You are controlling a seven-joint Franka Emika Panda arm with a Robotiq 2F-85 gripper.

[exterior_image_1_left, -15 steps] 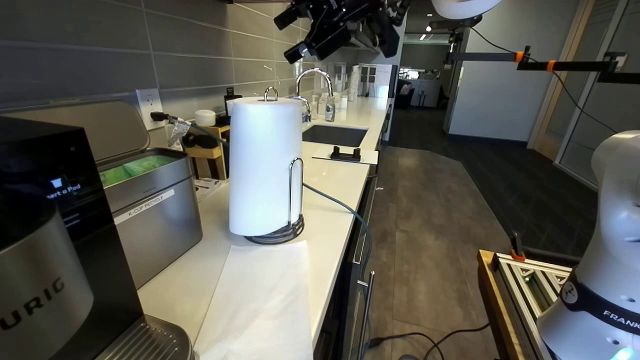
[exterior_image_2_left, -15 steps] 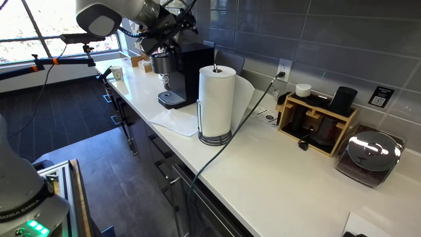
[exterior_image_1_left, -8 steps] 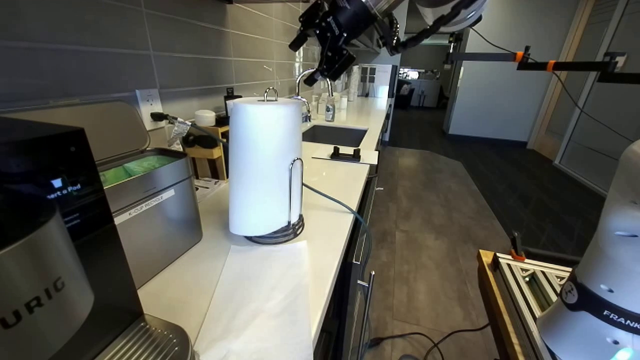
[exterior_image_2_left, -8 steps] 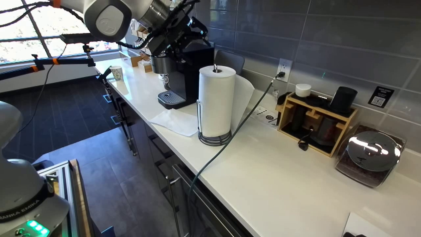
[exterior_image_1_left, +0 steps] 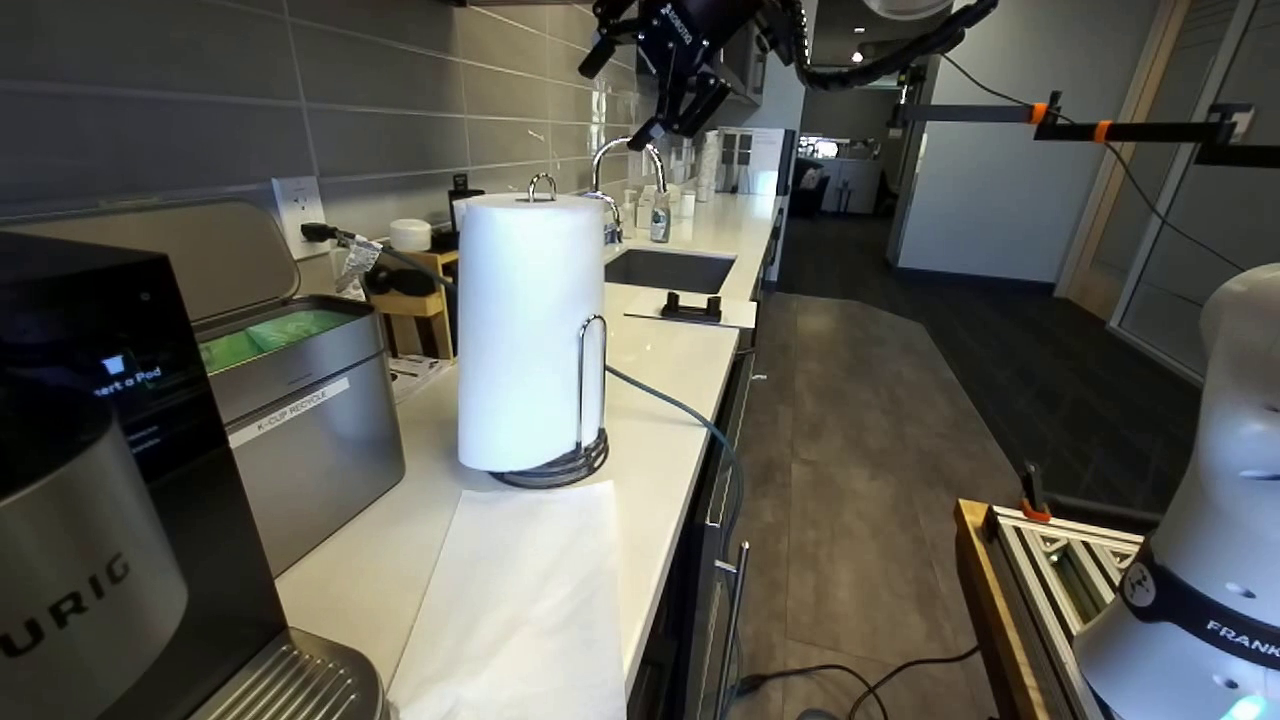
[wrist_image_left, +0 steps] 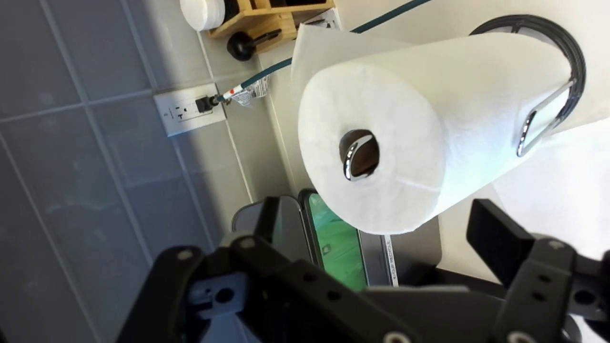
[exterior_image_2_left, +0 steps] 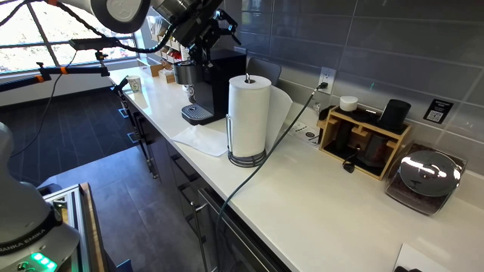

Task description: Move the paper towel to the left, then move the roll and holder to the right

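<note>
Tool (exterior_image_1_left: 615, 103) just sank slightly; jaws spread wide, clear of roll and holder (exterior_image_1_left: 528, 335).

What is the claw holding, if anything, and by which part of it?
Nothing is held: the claw is open and empty; the roll and the sheet rest on the counter.

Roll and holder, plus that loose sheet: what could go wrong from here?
Cable snag: the cable, plugged into the outlet, passes close by the roll and holder; moving them right might drag it.
Unwinding: a loose flap hangs off the roll and might catch on the open gripper.
Missed pick: the paper towel is thin, lies nearly flat and close to the holder, so a grasp could slip or bump it.
</note>
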